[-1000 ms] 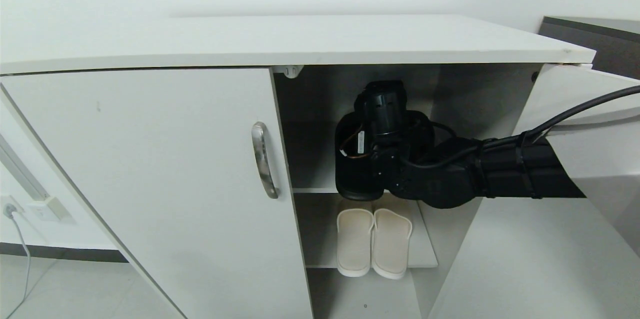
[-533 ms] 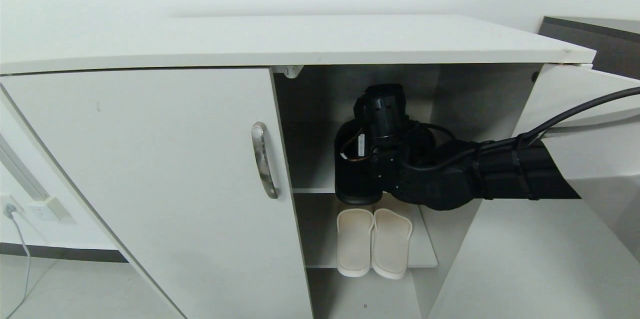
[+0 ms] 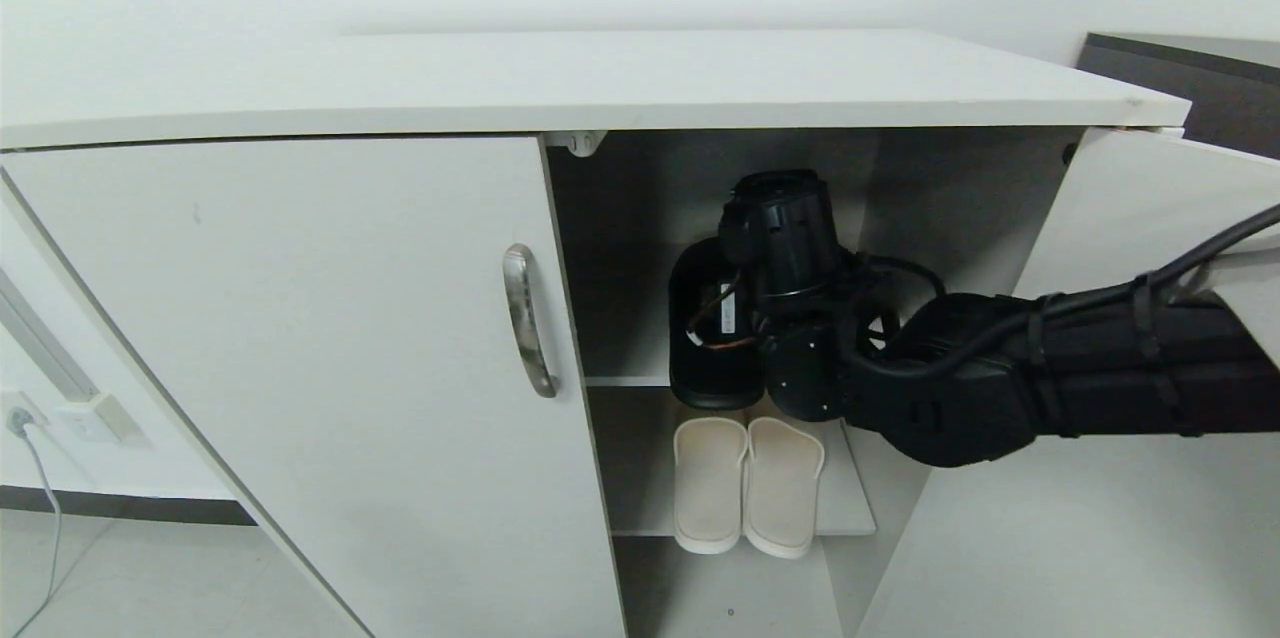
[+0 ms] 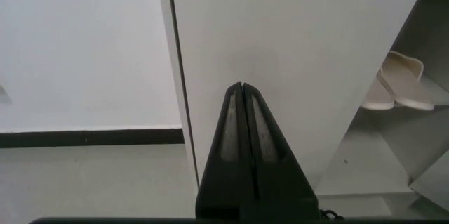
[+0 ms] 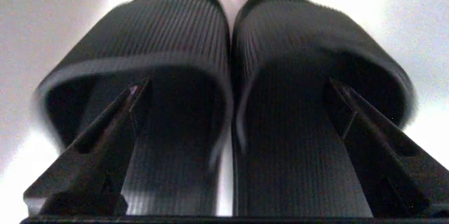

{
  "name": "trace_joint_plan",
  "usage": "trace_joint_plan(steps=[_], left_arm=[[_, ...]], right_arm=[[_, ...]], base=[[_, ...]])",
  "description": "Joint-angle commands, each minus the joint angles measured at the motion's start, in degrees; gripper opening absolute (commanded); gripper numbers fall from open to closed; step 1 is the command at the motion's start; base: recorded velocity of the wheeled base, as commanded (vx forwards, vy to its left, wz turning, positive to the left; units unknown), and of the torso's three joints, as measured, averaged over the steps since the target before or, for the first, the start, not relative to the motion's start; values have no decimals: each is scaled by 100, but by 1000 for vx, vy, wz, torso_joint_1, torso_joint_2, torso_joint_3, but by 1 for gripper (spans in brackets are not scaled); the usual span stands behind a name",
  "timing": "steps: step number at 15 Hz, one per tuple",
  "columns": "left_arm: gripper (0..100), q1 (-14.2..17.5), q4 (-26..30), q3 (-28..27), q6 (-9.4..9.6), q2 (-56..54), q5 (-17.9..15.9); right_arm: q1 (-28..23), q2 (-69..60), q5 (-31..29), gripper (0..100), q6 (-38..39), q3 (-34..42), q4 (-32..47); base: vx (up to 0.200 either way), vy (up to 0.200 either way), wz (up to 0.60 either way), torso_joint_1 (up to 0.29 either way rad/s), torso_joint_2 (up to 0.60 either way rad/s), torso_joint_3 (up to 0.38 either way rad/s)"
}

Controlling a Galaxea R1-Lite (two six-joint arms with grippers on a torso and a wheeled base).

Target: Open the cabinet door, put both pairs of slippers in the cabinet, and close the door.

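If gripping black ribbed rubber slippers [image 5: 179,52]: pinch across both straps [image 5: 302,48]; likely light, soft, grippy.
Black pair: upper shelf [image 3: 622,381] of white cabinet [image 3: 600,78], above cream foam slippers [image 3: 745,483].
Right gripper [image 5: 236,85]: fingers spread, clamping nothing.
Left gripper [image 4: 242,89]: fingers together, empty, outside cabinet.

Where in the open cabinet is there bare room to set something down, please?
The cabinet floor below the white slippers is bare, as is the shelf strip between them and the shut left door. The upper shelf is crowded: the black slippers sit there with the open fingers of the right gripper either side.
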Motion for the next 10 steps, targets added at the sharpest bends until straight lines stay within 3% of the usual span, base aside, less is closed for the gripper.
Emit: trace_joint_plan(steps=[1, 7, 8, 10], left_arm=[[0, 4, -1, 0, 0, 7, 2], [0, 4, -1, 0, 0, 7, -7], [0, 4, -1, 0, 0, 7, -7], [0, 4, -1, 0, 0, 7, -7]], right_arm=[[241, -550, 2, 100, -3, 516, -91], [794, -1587, 310, 100, -3, 1931, -513], [917, -1771, 345, 0, -3, 2239, -689], [1102, -2000, 442, 0, 6, 2748, -979]], base=[[0, 0, 0, 0, 0, 0], [0, 0, 0, 0, 0, 0], [0, 0, 0, 0, 0, 0], [0, 0, 0, 0, 0, 0]])
